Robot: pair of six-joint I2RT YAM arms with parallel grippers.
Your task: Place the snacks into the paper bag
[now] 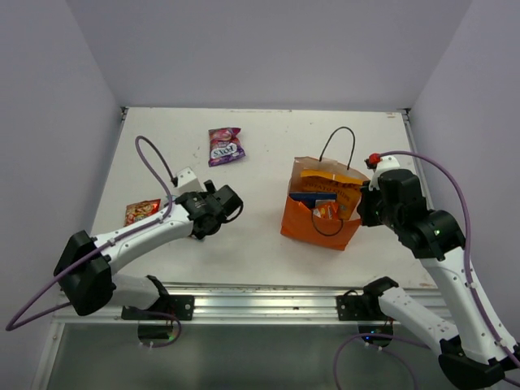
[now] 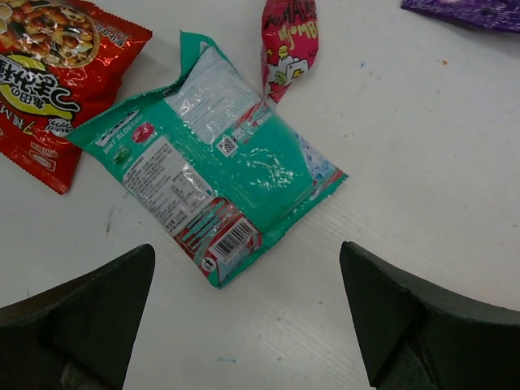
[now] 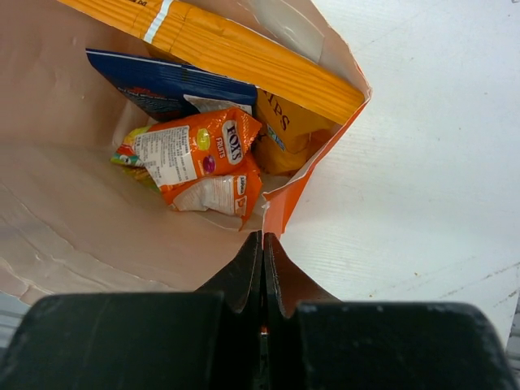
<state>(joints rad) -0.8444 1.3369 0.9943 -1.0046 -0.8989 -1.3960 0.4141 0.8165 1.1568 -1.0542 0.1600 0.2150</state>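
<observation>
**Paper bag (image 1: 313,229) gripped at its rim, four packets outside**

Our left claw (image 2: 246,253) stands wide apart and holds nothing. It hovers over the teal-green packet (image 2: 236,171), which lies back side up on the table (image 2: 422,146) with a barcode and a QR square showing. Beyond it we see a red packet (image 2: 57,73) with white lettering, a small red packet (image 2: 288,45) that seems to read "BOMB", and a corner of the purple packet (image 2: 471,12). From the top camera, the arm hides the teal-green and small red ones.

Our right claw (image 3: 262,244) is pressed together on the upright bag's rim. Its wrist camera looks inside. There we see an orange packet (image 3: 199,150) marked "FOX'S FRUITS", a dark blue packet (image 3: 162,85) behind it, and a yellow-orange packet (image 3: 284,134) showing the letters "IPS".
</observation>
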